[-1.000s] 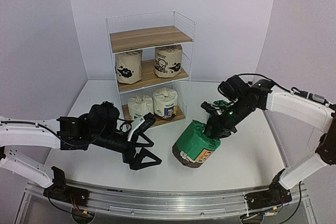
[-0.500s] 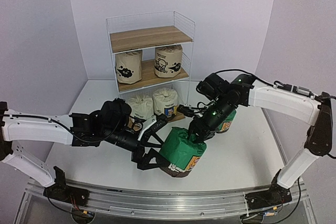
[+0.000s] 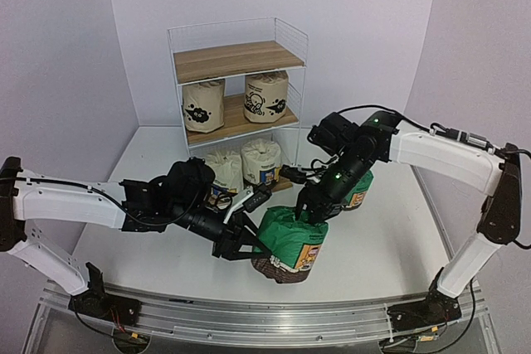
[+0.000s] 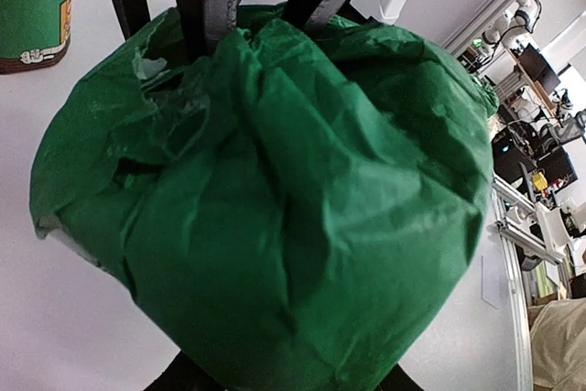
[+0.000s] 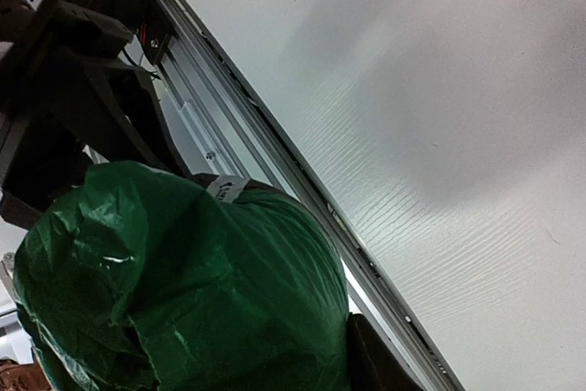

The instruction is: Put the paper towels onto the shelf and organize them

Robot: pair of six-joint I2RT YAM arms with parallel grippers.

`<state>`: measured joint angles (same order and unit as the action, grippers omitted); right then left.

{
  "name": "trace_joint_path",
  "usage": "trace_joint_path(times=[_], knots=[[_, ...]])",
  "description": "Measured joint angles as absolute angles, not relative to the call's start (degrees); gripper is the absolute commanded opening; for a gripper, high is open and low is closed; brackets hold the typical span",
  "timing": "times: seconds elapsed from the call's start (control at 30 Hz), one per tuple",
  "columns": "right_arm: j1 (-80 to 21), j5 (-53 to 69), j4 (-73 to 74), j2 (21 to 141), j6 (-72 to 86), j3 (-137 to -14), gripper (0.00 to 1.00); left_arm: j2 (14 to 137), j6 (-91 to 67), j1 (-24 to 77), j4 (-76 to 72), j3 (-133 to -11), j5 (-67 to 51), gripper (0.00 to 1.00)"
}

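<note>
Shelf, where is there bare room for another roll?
The top board is bare inside its wire rim. The middle tier is taken by two beige rolls, the bottom by two white rolls. In front of the shelf, the left gripper and right gripper crowd a green roll; the table left of the shelf is open.

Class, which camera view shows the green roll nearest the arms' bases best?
The top view: it shows the whole green roll, orange label included. The left wrist view shows only crumpled green wrapping filling the picture. The right wrist view shows just part of the wrapping, from close up.
</note>
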<state>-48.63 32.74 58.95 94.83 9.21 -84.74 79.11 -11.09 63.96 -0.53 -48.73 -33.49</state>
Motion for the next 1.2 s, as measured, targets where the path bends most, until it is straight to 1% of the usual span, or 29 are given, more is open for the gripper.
trace_joint_path(times=[0.03,0.1,0.17,0.23,0.33,0.47,0.6,0.67,0.73,0.8,0.93,1.2], knots=[[-48.6,32.6,58.5,94.8,9.3,-85.1,0.51,79.1,-11.3,64.0,-0.6,-48.7,-33.4,0.21],[-48.7,32.0,58.0,94.7,9.9,-85.7,0.6,79.1,-11.8,64.0,-0.7,-48.7,-33.2,0.15],[-48.7,29.9,57.8,94.2,10.2,-86.2,0.67,79.1,-12.1,64.0,-1.0,-48.7,-32.5,0.06],[-48.7,27.1,57.7,93.3,11.2,-86.5,0.72,78.9,-12.5,64.1,-1.4,-48.7,-31.5,0.0],[-48.7,21.7,57.2,90.8,13.1,-87.1,0.77,78.0,-13.8,64.2,-2.3,-48.6,-28.8,0.0],[-48.7,12.0,55.8,84.9,16.6,-88.7,0.81,75.7,-15.3,64.5,-3.6,-47.7,-24.6,0.0],[-48.7,0.9,53.6,77.1,19.8,-89.5,0.91,72.2,-15.5,64.5,-4.1,-47.0,-19.8,0.0],[-48.7,-3.7,52.3,73.2,20.9,-89.3,0.93,70.4,-15.2,64.6,-4.1,-47.0,-17.6,0.0],[-48.6,-5.5,50.2,69.3,21.1,-88.5,0.94,68.3,-14.9,64.6,-4.2,-47.0,-15.5,0.0],[-48.6,-2.4,47.6,65.7,19.9,-86.7,0.95,66.3,-14.9,64.6,-4.6,-47.0,-13.8,0.0],[-48.6,10.2,41.4,62.3,17.9,-80.8,0.96,63.9,-15.7,64.6,-6.8,-47.0,-11.2,0.0],[-48.9,19.9,30.7,70.0,15.6,-72.3,0.97,63.4,-18.0,64.6,-9.3,-47.0,-8.6,0.0]])
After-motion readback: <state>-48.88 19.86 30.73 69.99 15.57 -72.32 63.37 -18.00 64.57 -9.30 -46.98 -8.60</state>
